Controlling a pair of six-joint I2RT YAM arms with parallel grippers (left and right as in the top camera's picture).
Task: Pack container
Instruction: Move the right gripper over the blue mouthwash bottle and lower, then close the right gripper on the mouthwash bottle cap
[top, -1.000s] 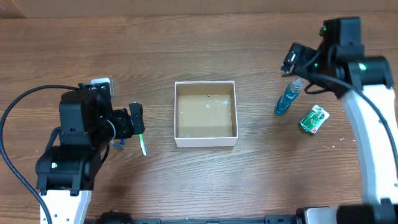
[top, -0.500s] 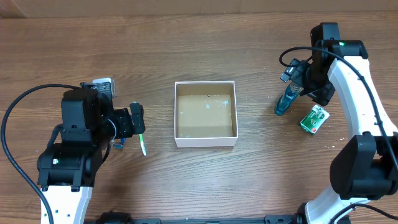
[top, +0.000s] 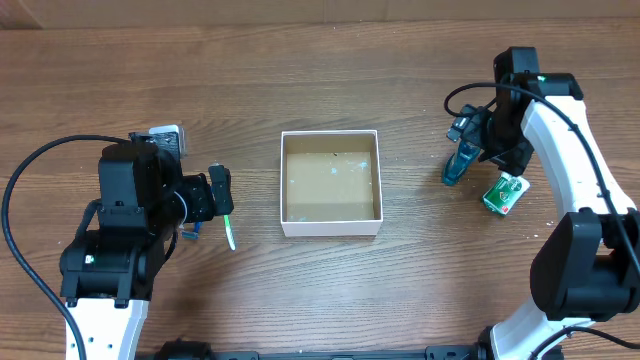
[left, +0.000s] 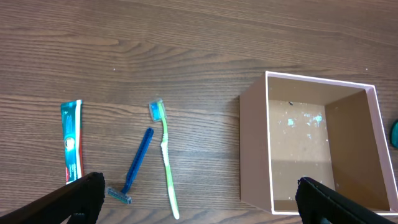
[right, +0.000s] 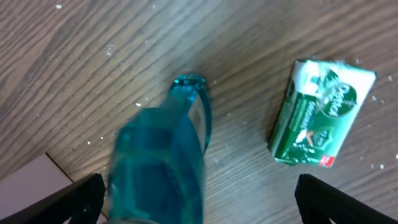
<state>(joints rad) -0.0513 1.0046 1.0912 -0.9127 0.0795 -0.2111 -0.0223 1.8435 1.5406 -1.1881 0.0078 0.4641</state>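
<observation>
The container (top: 283, 190), a shallow square box with white walls and an empty tan inside, sits mid-table; it also shows in the left wrist view (left: 268, 140). My right gripper (top: 478, 142) is open above a clear blue bottle (top: 457, 168), which lies between its fingers without contact in the right wrist view (right: 158, 162); the gripper (right: 205, 205) is wide apart. My left gripper (top: 218, 192) is open and empty, hovering left of the container (left: 208, 208).
A green packet (top: 504, 192) lies right of the bottle (right: 320, 112). Under the left arm lie a green toothbrush (left: 165, 155), a blue razor (left: 137, 165) and a toothpaste tube (left: 72, 149). The container's white corner (right: 25, 180) is near the bottle.
My right arm has swung in and brought its open gripper down over the blue bottle. The left arm and all objects have not moved.
</observation>
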